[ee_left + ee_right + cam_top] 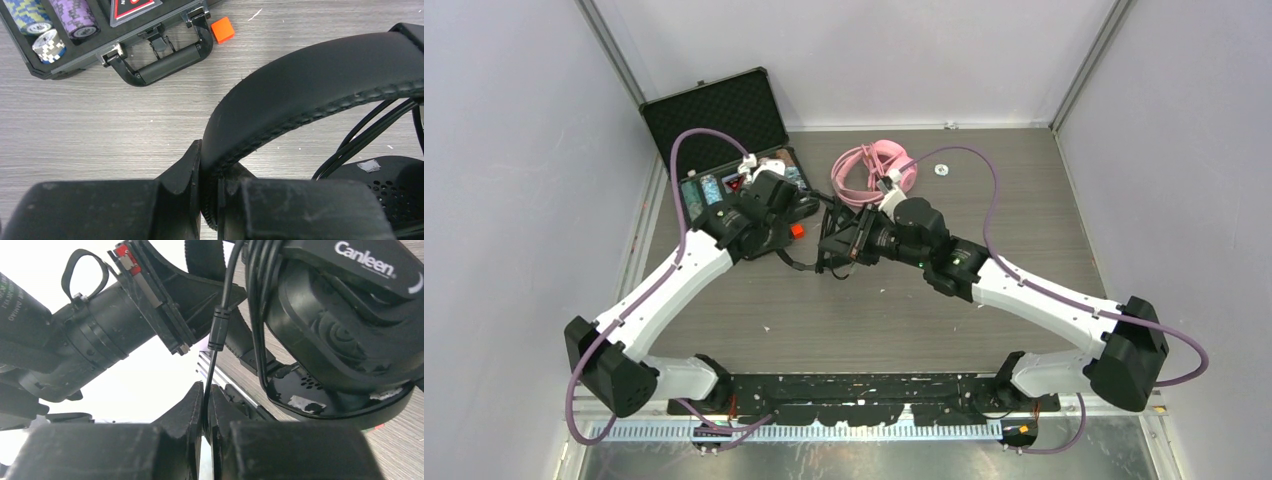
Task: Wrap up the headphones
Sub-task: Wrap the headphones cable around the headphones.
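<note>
In the top view the black headset [842, 245] blurs into the dark grippers around it, so we see only a black mass at mid-table between the two arms, and we cannot tell whether it rests on the table [874, 320]. The wrist views cut it off: one shows only part of its padded, stitched headband [320, 85] and the edge of a perforated ear cup [390, 185], the other a ribbed cup under a housing printed "Canleen" [350, 315]. It is matte black, with torn tape on the cup. The left gripper [202, 165] is clamped on the headband. The right gripper [205, 400] pinches the thin black cable [218, 325], which runs up past loops wound beside the cup. Farther back, the pink headset [874, 170] lies on the table with its cable coiled. At far left an open case [724, 120] holds poker chips [50, 45], and an orange cube [222, 29] sits just right of its handle.
</note>
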